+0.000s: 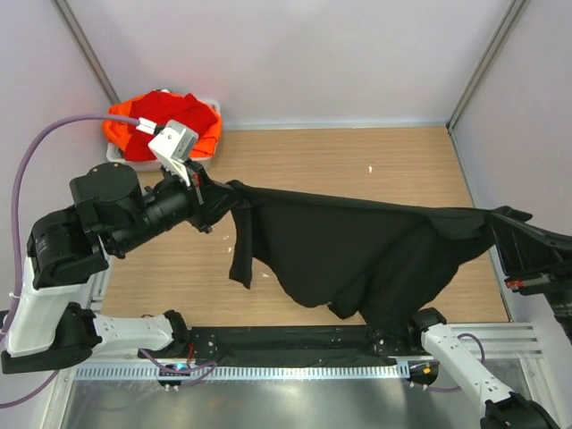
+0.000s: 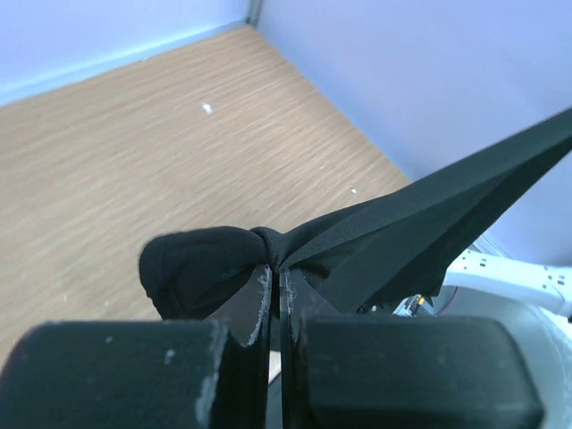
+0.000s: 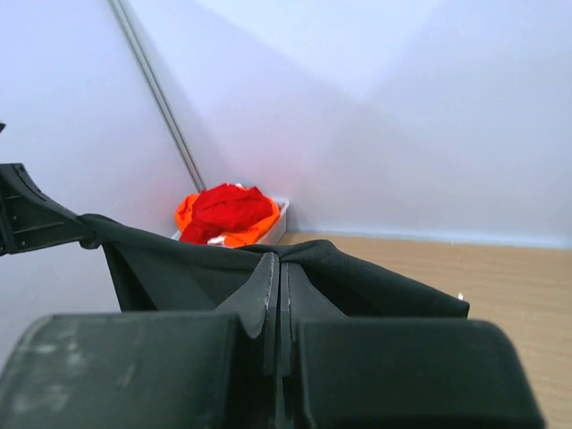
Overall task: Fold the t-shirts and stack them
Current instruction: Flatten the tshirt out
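The black t-shirt (image 1: pixel 357 246) hangs stretched in the air between both arms above the wooden table, sagging in the middle. My left gripper (image 1: pixel 219 189) is shut on its left corner; the left wrist view shows the pinched black cloth (image 2: pixel 206 264) bunched at the fingertips. My right gripper (image 1: pixel 496 222) is shut on the right corner; the black cloth (image 3: pixel 357 277) drapes over the closed jaws. The red t-shirt (image 1: pixel 156 112) and the orange t-shirt (image 1: pixel 207 141) lie crumpled in the white tub (image 1: pixel 213 105) at the back left, also seen in the right wrist view: the red one (image 3: pixel 228 210) lies on top.
The wooden table (image 1: pixel 357 161) is walled by pale panels at the back and sides. A metal rail with the arm bases (image 1: pixel 295 344) runs along the near edge. The shirt's lower hem hangs close to that rail.
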